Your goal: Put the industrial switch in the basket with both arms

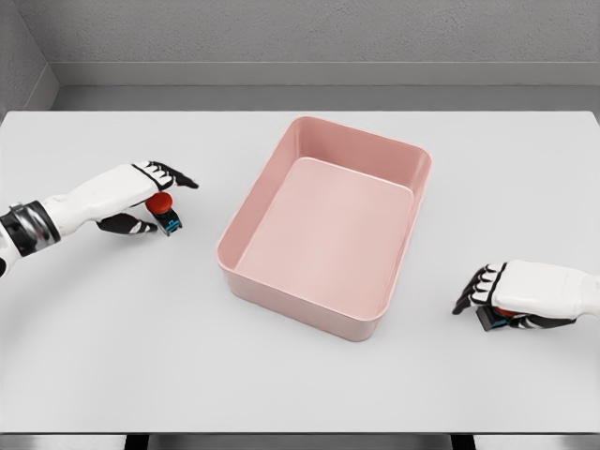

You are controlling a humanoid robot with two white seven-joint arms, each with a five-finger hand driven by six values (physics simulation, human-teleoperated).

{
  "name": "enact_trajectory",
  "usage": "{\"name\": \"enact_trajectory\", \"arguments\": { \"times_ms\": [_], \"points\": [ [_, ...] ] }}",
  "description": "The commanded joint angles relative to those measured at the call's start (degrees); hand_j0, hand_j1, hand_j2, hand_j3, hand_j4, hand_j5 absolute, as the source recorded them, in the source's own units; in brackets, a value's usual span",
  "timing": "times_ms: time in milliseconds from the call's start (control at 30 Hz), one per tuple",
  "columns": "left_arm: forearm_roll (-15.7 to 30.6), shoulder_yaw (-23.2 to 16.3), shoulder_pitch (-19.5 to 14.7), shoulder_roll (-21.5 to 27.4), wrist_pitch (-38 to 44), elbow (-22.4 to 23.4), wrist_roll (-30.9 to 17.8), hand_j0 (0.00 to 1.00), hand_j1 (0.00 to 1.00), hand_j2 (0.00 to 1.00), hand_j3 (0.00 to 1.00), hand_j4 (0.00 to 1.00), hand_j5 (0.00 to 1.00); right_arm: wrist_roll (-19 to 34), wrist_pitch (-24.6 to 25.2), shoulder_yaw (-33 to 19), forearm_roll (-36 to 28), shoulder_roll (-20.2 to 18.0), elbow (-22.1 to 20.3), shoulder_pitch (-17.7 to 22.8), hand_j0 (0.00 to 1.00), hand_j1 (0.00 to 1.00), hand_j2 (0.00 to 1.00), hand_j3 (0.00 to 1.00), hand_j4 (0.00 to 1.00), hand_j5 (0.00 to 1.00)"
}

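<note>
A bare simulated test bench: plain white table (300, 394) against featureless grey walls (309, 33)

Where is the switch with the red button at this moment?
In the head view, the red-button switch sits on the white table, left of the pink basket, under the left hand.

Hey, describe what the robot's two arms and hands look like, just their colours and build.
Both arms are smooth, glossy white shells. The left arm has a black and silver banded joint near the picture's edge. The left hand and right hand are five-fingered, white across the back, with black finger segments. No loose cables or lettering show.
</note>
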Motion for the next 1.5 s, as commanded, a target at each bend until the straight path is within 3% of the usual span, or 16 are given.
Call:
{"name": "enact_trajectory", "arguments": {
  "times_ms": [0,133,600,1133,1467],
  "points": [
    [0.42,0.10,0.00,0.24,0.05,0.02,-0.23,0.73,0.73,0.73,0.73,0.73,0.73,0.48,0.03,-0.08,-0.27,-0.36,-0.16,0.00,0.68,0.68,0.68,0.68,0.68,0.68],
    [0.42,0.01,0.00,0.24,0.05,-0.06,-0.23,0.73,0.73,0.73,0.73,0.73,0.73,0.83,0.03,-0.17,-0.27,-0.45,-0.16,0.00,0.62,0.62,0.62,0.62,0.62,0.62],
    [0.59,0.36,0.00,0.33,0.05,-0.06,-1.11,0.54,0.54,0.54,0.54,0.54,0.54,1.89,0.03,-0.96,-0.27,-0.72,-0.16,-0.09,0.43,0.43,0.43,0.43,0.43,0.43],
    [1.65,0.54,-0.79,0.94,0.05,-0.06,-1.11,0.49,0.49,0.49,0.49,0.49,0.49,2.41,0.03,-5.09,-0.80,-1.60,-0.16,-0.35,0.43,0.43,0.43,0.43,0.43,0.43],
    [3.76,0.63,-4.22,2.17,0.05,-0.06,-1.02,0.49,0.49,0.49,0.49,0.49,0.49,2.77,0.03,-8.08,-0.97,-1.33,-0.16,-0.70,0.43,0.43,0.43,0.43,0.43,0.43]
  ]
}}
